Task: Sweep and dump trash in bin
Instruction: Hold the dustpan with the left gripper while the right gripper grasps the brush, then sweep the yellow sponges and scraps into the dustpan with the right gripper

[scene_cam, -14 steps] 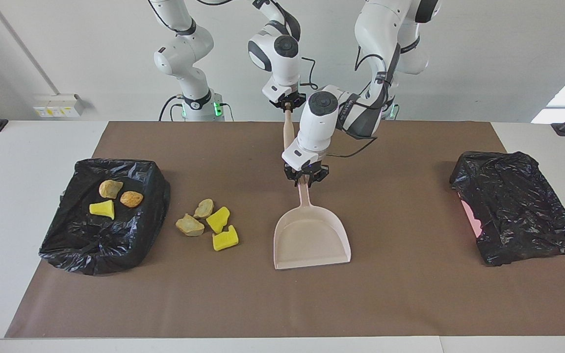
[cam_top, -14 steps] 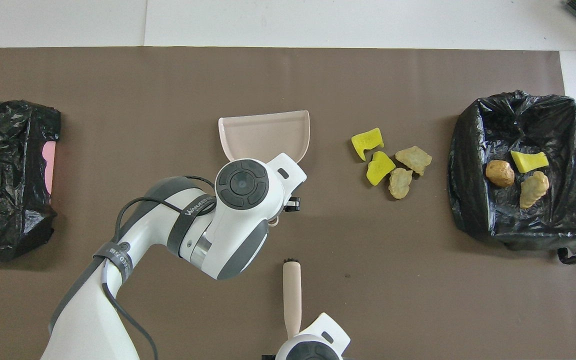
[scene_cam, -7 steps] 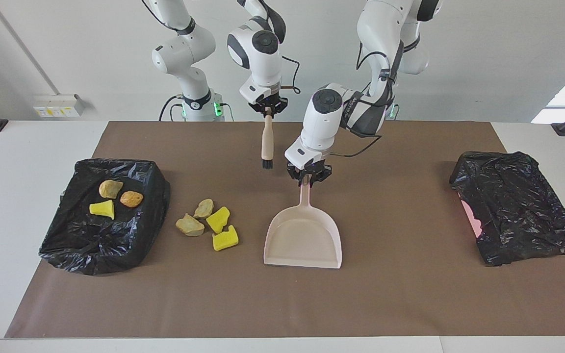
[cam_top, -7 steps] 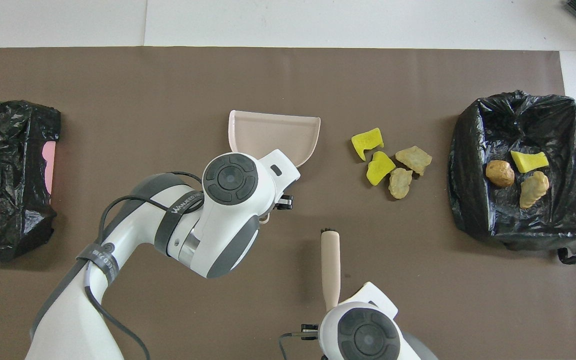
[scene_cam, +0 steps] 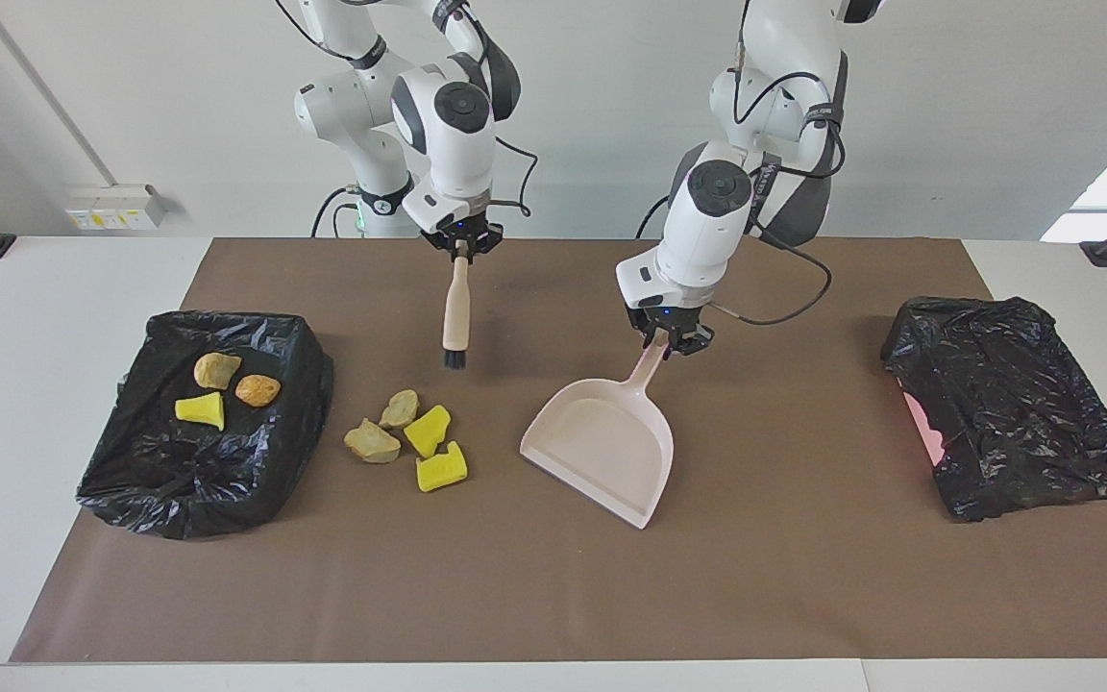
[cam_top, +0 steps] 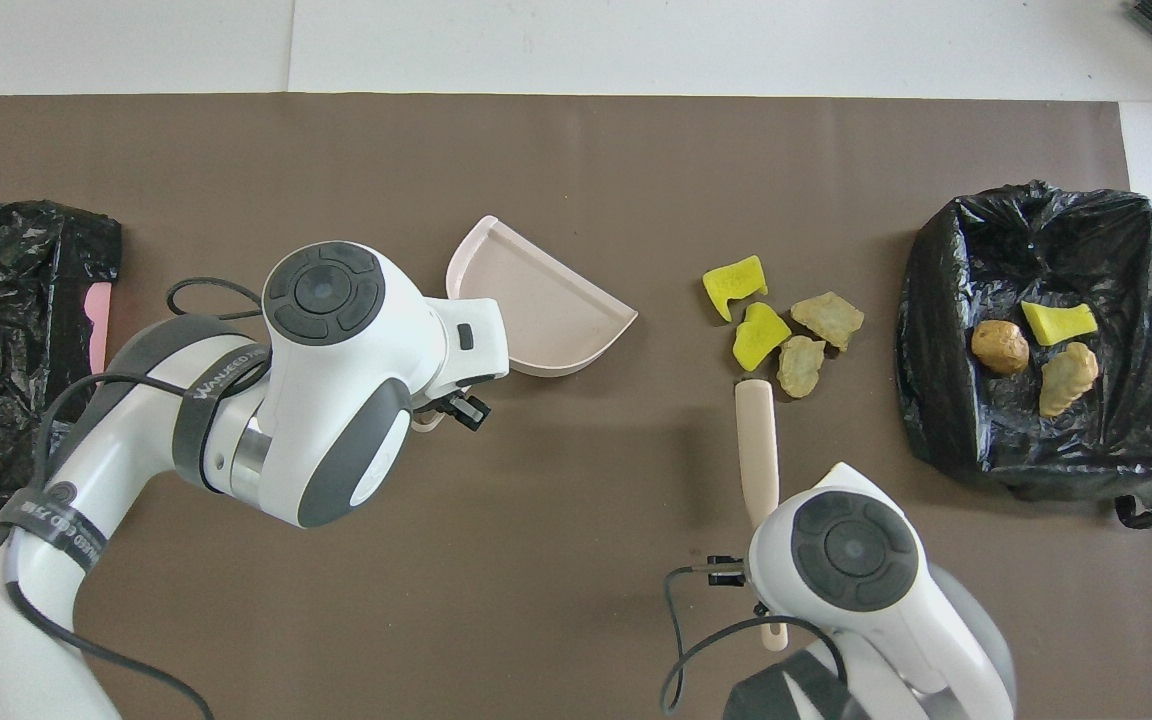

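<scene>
R gripper (scene_cam: 462,242) clamped on brush (scene_cam: 455,312), bristles down, just robot-side of four loose trash lumps (scene_cam: 407,438). L gripper (scene_cam: 671,340) clamped on dustpan (scene_cam: 603,447) handle, mouth angled toward lumps, bin (scene_cam: 208,423) beside them.

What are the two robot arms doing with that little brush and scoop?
They are cleaning up. The right gripper holds a brush hanging near four loose bits of trash on the brown mat. The left gripper holds the dustpan by its handle, mouth angled toward the bits. Three more bits already lie in the bin beside the pile. Another bin sits at the left arm's end.
</scene>
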You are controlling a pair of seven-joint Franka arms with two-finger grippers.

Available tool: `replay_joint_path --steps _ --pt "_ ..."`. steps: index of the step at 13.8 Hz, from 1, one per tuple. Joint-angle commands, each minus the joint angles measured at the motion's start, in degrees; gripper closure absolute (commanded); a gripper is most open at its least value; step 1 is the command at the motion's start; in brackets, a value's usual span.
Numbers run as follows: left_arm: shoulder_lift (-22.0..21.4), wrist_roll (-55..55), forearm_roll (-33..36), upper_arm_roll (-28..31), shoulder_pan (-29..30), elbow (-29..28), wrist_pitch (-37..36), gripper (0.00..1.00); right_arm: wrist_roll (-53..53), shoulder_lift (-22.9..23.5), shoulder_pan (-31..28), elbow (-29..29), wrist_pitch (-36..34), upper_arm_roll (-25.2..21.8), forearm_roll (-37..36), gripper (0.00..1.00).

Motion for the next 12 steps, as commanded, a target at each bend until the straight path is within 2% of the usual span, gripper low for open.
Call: replay_joint_path --steps 1,4,8,9,10,11,12 --pt "-0.92 12.84 0.77 -0.16 2.24 -1.16 -0.17 1.00 -7.36 5.95 -7.16 6.16 -0.18 0.81 -3.25 1.00" --pt "-1.36 25.94 4.99 -0.25 2.69 -2.22 0.78 1.00 -12.90 10.52 -13.41 11.43 1.05 0.73 -7.73 1.00" --pt "-0.92 27.30 5.43 -0.25 1.81 -6.60 4.99 1.00 -17.75 16.15 -18.52 16.80 1.22 0.55 -13.26 1.00" --pt "-1.09 27.48 5.43 -0.25 1.81 -6.87 4.75 0.95 -17.75 17.56 -18.70 17.94 2.01 0.46 -14.06 1.00" --pt "-1.36 27.65 5.43 -0.25 1.81 -7.49 4.66 0.72 -17.75 19.22 -18.79 18.91 2.02 0.38 -15.20 1.00" --pt "-1.80 27.65 5.43 -0.25 1.81 -8.45 4.75 0.55 -17.75 21.07 -18.88 19.53 1.93 0.38 -18.08 1.00" --pt "-2.41 27.74 5.43 -0.33 1.81 -9.59 5.09 0.49 -17.84 21.96 -19.31 19.54 1.84 0.38 -21.24 1.00"
